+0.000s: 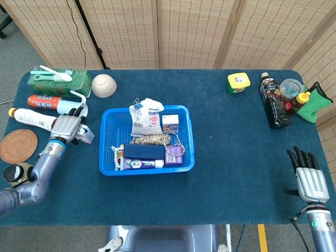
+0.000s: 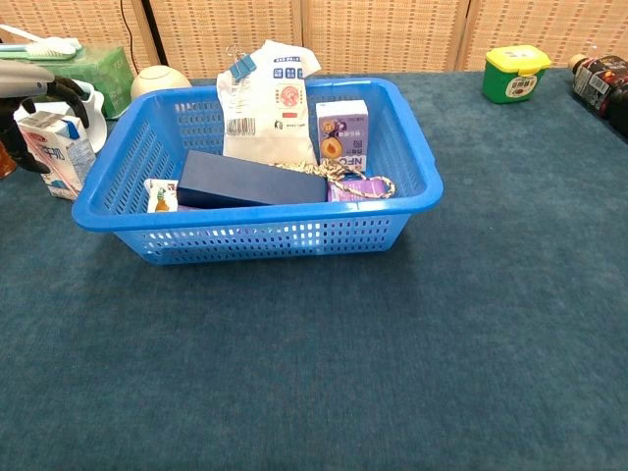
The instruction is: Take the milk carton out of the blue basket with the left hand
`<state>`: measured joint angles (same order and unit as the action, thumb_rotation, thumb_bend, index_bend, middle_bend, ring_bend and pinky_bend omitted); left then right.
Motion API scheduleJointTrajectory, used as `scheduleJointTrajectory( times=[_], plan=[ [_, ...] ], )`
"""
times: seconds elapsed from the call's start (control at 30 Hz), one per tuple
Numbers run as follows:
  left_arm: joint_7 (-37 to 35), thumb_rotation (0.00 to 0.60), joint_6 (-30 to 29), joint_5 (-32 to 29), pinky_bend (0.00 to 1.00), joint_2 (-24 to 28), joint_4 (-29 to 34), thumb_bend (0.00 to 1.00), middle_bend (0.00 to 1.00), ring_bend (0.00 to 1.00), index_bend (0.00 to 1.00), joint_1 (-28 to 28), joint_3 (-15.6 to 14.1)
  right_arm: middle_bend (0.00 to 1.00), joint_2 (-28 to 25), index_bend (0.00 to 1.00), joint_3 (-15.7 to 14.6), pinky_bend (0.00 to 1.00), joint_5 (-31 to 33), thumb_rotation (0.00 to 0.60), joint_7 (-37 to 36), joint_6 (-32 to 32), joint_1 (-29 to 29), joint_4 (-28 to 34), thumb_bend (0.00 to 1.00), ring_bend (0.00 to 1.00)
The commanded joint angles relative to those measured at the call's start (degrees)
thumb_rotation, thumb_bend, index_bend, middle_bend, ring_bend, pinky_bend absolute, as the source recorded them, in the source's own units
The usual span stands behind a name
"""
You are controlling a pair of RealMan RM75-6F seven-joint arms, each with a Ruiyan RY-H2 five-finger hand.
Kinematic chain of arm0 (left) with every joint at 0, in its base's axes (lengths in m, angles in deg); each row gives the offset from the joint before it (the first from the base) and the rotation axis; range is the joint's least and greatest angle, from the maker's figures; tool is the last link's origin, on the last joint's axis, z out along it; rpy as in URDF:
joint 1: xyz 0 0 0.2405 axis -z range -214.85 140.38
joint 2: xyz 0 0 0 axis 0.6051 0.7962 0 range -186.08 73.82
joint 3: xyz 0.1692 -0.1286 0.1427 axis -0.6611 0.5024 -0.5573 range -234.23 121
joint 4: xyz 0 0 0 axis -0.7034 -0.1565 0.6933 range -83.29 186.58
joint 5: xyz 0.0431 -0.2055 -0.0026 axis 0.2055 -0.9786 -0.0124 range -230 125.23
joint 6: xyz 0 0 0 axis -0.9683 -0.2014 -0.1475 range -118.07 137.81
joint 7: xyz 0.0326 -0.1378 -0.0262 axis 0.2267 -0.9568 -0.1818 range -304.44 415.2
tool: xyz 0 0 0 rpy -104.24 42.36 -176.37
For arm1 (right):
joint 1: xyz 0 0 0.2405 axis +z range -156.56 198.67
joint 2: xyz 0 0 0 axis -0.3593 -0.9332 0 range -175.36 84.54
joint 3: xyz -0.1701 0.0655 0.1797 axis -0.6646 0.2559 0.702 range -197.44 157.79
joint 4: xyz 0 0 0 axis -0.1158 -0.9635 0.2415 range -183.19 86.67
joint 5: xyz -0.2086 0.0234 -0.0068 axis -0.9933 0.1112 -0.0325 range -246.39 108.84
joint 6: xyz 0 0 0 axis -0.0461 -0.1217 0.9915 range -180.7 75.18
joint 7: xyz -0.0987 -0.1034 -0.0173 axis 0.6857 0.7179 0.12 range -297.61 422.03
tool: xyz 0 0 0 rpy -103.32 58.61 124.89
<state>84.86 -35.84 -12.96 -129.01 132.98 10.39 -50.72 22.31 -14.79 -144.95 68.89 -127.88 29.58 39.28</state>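
Note:
The milk carton (image 2: 57,152), white with blue and red print, stands upright on the table just left of the blue basket (image 2: 245,212). My left hand (image 2: 29,77) comes down over its top, dark fingers curled along both sides, letting go of it. From the head view the carton (image 1: 84,135) peeks out at the right of my left hand (image 1: 66,126), beside the basket (image 1: 106,143). My right hand (image 1: 308,175) rests at the table's front right corner, fingers straight and apart, holding nothing.
Inside the basket are a white clipped bag (image 1: 147,116), a purple box (image 1: 170,124), a dark blue box (image 1: 144,151) and rope. A white mug (image 1: 71,106), bowl (image 1: 104,84), bottles and coaster (image 1: 18,145) crowd the left side. Dark bottle (image 1: 272,102) lies far right.

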Motion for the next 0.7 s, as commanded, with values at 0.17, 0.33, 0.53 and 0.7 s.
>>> scheduleJointTrajectory(
  times=[0.17, 0.33, 0.53, 0.7],
  plan=[
    [-2.11, 0.6, -1.71, 1.23, 0.08, 6.02, 7.18, 0.35, 0.0, 0.0, 0.04, -1.3, -0.06, 0.0, -0.15, 0.0, -0.11, 0.0, -0.22, 0.6, -0.19, -0.07, -0.05, 0.25, 0.0, 0.0],
    [-10.19, 0.6, -6.77, 9.44, 0.01, 12.25, 13.49, 0.31, 0.0, 0.0, 0.0, -6.09, 1.43, 0.0, -0.3, 0.0, -0.2, 0.0, -0.65, 0.6, -0.18, -0.52, -0.16, 0.6, 0.0, 0.0],
    [-20.54, 0.566, -21.52, 23.8, 0.0, 15.67, 16.8, 0.28, 0.0, 0.0, 0.0, -16.85, -0.82, 0.0, -0.68, 0.0, -0.51, 0.0, -1.4, 0.6, 0.03, -1.05, -0.35, 1.26, 0.0, 0.0],
    [-29.62, 0.532, -28.97, 30.75, 0.0, 15.26, 15.55, 0.25, 0.0, 0.0, 0.0, -24.47, -3.95, 0.0, -0.88, 0.0, -0.51, 0.0, -2.02, 0.6, 0.17, -2.0, -0.61, 1.67, 0.0, 0.0]
  ],
)
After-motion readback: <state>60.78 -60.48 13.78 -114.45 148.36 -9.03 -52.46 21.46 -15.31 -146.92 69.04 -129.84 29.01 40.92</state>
